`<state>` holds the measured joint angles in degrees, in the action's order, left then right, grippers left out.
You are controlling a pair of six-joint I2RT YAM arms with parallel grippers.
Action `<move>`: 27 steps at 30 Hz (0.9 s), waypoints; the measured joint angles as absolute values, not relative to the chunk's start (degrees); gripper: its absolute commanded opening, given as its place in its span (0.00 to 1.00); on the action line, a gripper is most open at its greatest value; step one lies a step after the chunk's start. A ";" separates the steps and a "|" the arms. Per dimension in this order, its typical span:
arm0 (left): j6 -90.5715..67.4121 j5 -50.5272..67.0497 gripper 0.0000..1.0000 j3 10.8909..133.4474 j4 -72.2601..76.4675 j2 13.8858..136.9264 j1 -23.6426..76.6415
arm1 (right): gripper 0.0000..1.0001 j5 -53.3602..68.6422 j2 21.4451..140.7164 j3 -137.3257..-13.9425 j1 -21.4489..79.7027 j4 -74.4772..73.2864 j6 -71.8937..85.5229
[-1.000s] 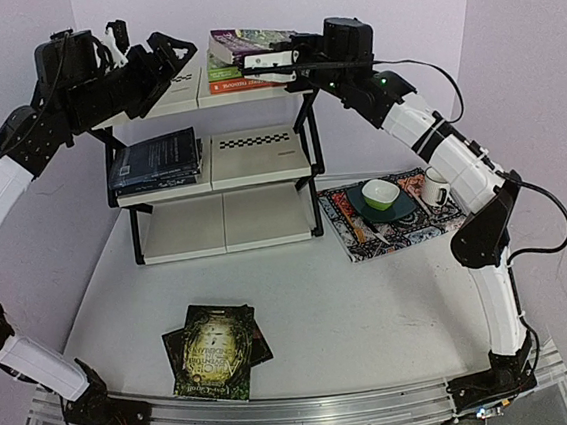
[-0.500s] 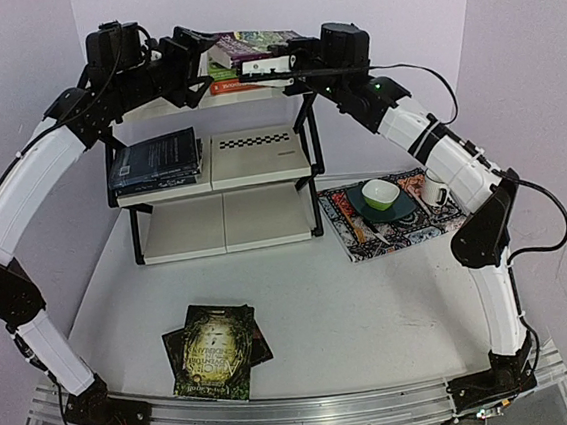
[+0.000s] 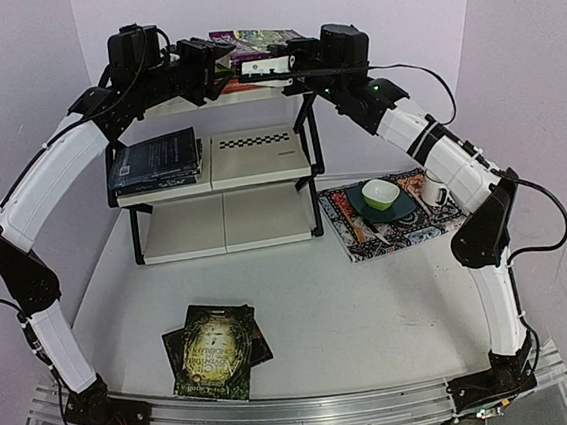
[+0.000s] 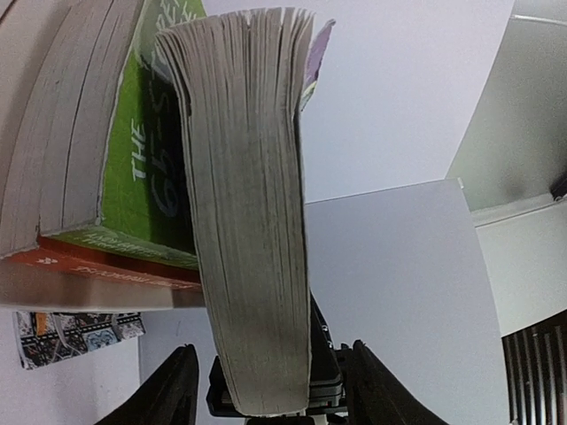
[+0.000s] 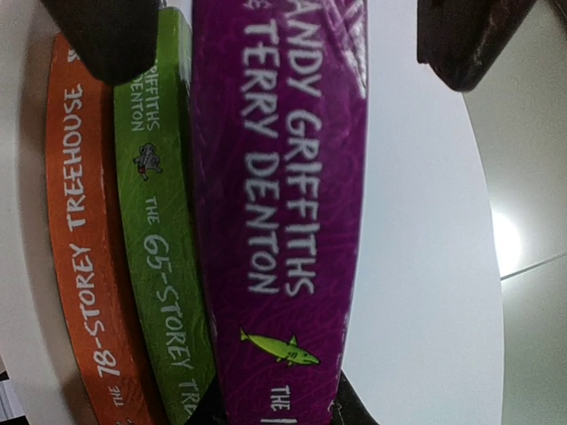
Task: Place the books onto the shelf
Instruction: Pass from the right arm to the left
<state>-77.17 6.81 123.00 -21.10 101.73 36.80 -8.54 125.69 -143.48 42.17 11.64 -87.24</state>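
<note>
Against lilac walls, showing a white table [image 3: 373, 304] bearing the shelf [image 3: 258, 160]. Depicting the purple book [image 5: 283, 221] lying nearly flat on a green book [image 5: 164, 239] and an orange book [image 5: 84, 266] on the top tier, long axis running left to right, spine facing the arms. Showing the right claw [image 5: 288, 71] open around its right end and the left claw [image 4: 270, 350] with fingers [image 4: 173, 394] apart, flanking the page edge. Also showing dark blue books [image 3: 155, 160] lying on the middle tier and green-gold books [image 3: 217, 352] lying on the table near the arms.
</note>
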 measured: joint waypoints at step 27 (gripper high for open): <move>-78.91 7.84 0.00 123.79 -19.99 102.63 34.37 | 0.93 -6.26 109.93 -120.57 42.78 15.40 -76.07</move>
